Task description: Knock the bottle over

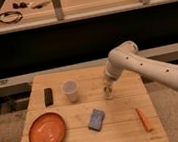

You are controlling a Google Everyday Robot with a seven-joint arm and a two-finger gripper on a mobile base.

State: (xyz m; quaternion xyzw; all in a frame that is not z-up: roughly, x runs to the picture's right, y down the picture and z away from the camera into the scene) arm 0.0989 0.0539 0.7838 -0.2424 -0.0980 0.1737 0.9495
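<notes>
A small pale translucent bottle (pixel 108 91) stands upright on the wooden table (pixel 126 125), right of centre. My gripper (pixel 108 84) hangs from the white arm straight over the bottle's top, at or just above it. The bottle's upper part is partly hidden by the gripper. A wider white cup (pixel 71 90) stands to the left of the bottle.
A black block (pixel 48 96) lies at the left back. An orange plate (pixel 47 131) sits at the front left. A blue sponge (pixel 95 119) lies in the front middle. An orange carrot-like stick (pixel 144 119) lies at the front right. A dark shelf stands behind the table.
</notes>
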